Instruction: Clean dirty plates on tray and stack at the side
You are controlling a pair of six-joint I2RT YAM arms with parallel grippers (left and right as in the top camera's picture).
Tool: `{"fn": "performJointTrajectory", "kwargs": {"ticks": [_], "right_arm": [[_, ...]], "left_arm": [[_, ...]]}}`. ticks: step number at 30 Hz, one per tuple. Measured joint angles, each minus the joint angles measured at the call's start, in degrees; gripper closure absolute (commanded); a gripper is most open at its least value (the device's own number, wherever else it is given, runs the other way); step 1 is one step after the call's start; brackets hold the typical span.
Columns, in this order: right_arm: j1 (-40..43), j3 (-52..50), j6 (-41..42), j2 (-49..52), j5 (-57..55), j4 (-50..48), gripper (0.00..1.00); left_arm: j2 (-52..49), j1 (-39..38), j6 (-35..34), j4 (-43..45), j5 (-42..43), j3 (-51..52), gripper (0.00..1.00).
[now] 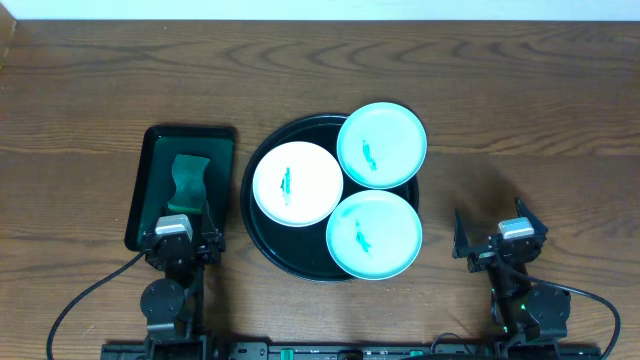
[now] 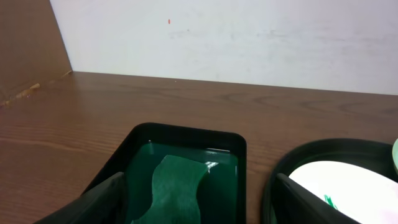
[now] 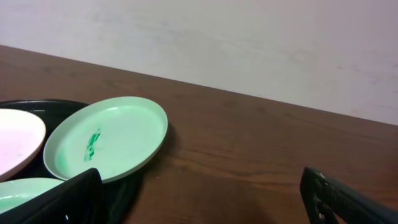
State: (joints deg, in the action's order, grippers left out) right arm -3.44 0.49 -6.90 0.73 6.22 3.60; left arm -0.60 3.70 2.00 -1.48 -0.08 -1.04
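Observation:
The round black tray (image 1: 262,232) holds three plates, each with a green smear. The white plate (image 1: 297,183) lies at its left, one turquoise plate (image 1: 382,145) at the back right, another turquoise plate (image 1: 374,234) at the front right. My left gripper (image 1: 181,215) is open and empty over the near end of the green tray. My right gripper (image 1: 497,232) is open and empty over bare table right of the black tray. In the left wrist view the white plate (image 2: 348,186) shows at right. In the right wrist view the back turquoise plate (image 3: 109,140) overhangs the tray rim.
A rectangular dark-green tray (image 1: 152,160) left of the black tray holds a green sponge (image 1: 188,183), also seen in the left wrist view (image 2: 177,190). A pale wall stands behind the wooden table (image 1: 520,110).

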Motion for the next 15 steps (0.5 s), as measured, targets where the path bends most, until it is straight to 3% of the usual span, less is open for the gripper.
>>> {"fn": "performJointTrajectory", "kwargs": {"ticks": [15], "right_arm": [[0.0, -0.02, 0.0, 0.02, 0.0, -0.02, 0.01]], "left_arm": [[0.0, 0.0, 0.0, 0.0, -0.02, 0.0, 0.27]]}}
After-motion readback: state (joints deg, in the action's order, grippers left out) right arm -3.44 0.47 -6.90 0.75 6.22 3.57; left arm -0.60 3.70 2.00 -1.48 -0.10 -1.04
